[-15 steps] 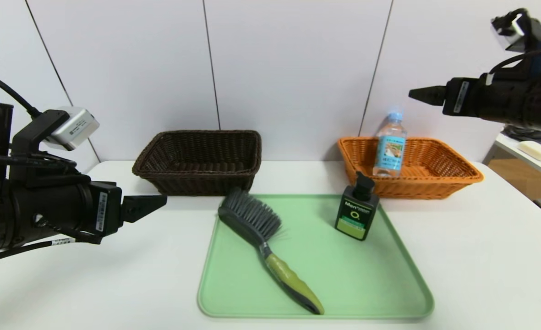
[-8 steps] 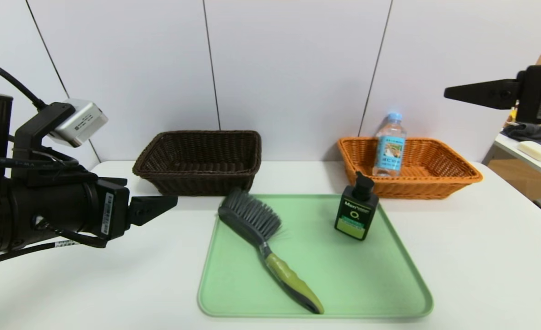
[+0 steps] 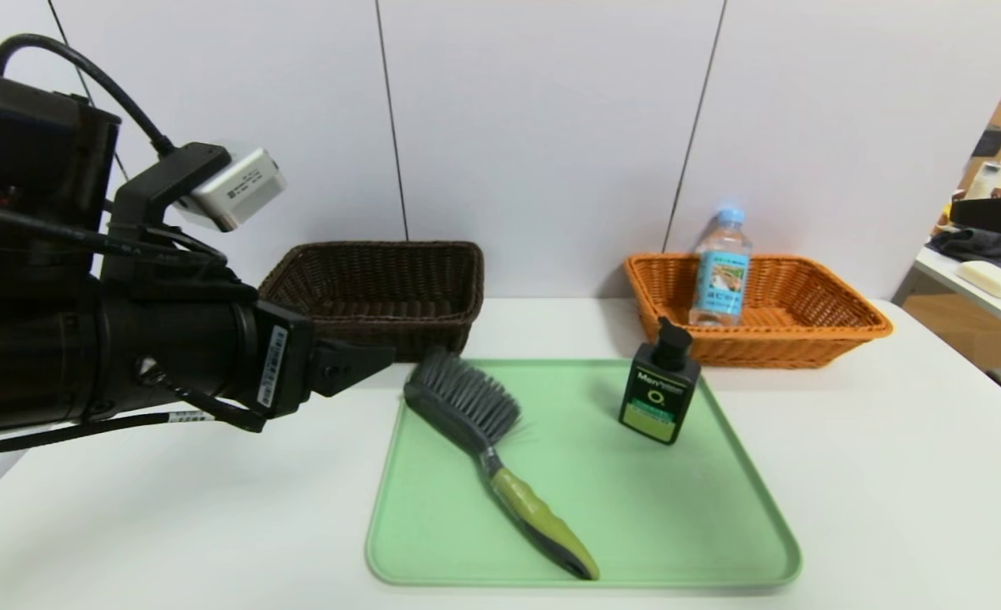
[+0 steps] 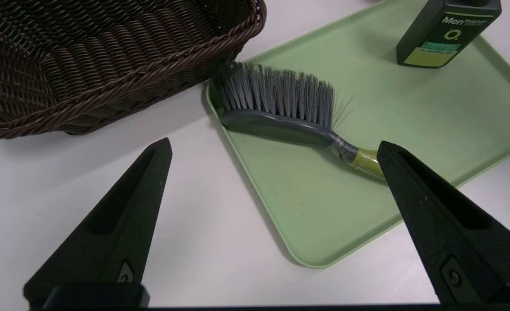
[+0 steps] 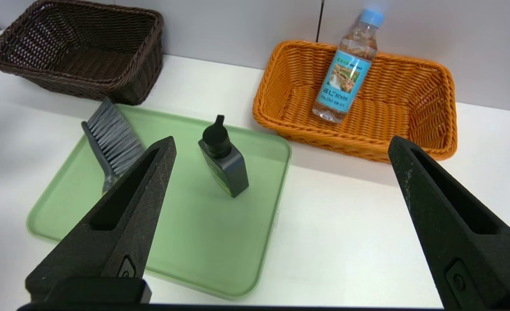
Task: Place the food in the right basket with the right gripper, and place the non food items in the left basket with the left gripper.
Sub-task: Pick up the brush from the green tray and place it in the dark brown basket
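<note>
Water bottle (image 3: pixel 721 269) stands in orange basket (image 3: pixel 839 326). My left gripper (image 4: pixel 274 149) hovers spread wide near the scrub brush (image 3: pixel 490 449); my right gripper (image 5: pixel 280 144), apparently empty, is also wide.

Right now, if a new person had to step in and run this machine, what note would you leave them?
Left end effector: open, empty, in the air beside the dark brown basket, facing the scrub brush.
Right end effector: open, empty, high at the right edge of the head view.
Done: the water bottle stands upright in the orange basket.
Left: the scrub brush lies on the green tray and the black pump bottle stands there. Both go into the dark brown basket, which holds nothing yet, using the left end effector.
</note>
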